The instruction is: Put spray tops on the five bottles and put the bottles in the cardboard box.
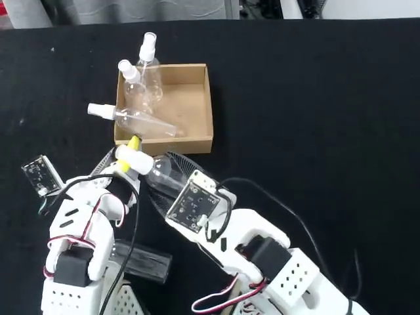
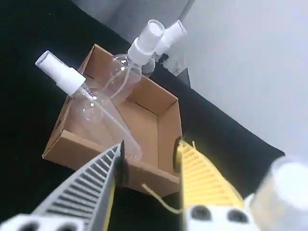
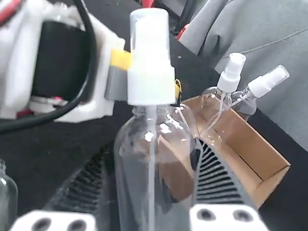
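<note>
The cardboard box [image 1: 197, 141] sits at the table's centre-left, also seen as the box [image 2: 168, 108] and the box [image 3: 269, 168]. Three clear bottles with white spray tops lean in it: one [image 1: 146, 121] lying across the front, two [image 1: 149, 65] at the back-left corner. My right gripper [image 1: 164, 174] is shut on a fourth clear bottle [image 3: 154, 178] just in front of the box, with a white spray top [image 3: 149, 62] on its neck. My left gripper [image 2: 150, 147] is open right beside that spray top [image 1: 133, 160], with nothing between its grey and yellow fingers.
A clear plastic object [image 1: 141, 259] lies between the two arm bases. A further clear bottle [image 3: 5, 192] with a bare neck shows at the edge of the right wrist view. Black tabletop stretches to the right of the box. Grey cloth [image 3: 250, 29] hangs behind the table.
</note>
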`<state>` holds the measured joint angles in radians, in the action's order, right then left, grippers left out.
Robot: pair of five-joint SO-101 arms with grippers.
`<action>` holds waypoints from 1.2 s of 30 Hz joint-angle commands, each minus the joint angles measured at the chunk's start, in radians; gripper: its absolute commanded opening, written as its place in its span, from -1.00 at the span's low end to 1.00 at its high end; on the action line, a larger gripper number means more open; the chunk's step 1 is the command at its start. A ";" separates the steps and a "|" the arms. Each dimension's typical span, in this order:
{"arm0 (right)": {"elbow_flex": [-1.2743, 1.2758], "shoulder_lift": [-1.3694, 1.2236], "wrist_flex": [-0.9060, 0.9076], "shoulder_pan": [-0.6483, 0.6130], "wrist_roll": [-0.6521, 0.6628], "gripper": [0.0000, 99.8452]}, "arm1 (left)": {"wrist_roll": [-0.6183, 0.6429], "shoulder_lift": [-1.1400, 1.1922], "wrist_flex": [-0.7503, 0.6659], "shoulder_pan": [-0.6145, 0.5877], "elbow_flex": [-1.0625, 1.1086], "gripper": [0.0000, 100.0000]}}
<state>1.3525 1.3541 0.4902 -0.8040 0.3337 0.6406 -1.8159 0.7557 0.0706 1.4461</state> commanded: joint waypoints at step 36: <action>0.035 0.028 0.008 0.091 0.046 -0.77 | -0.011 -0.011 -0.006 0.082 -0.082 -0.68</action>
<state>1.3955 1.3541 0.4948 -0.7319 0.3690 0.6299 -1.8174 0.7572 0.1887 1.4400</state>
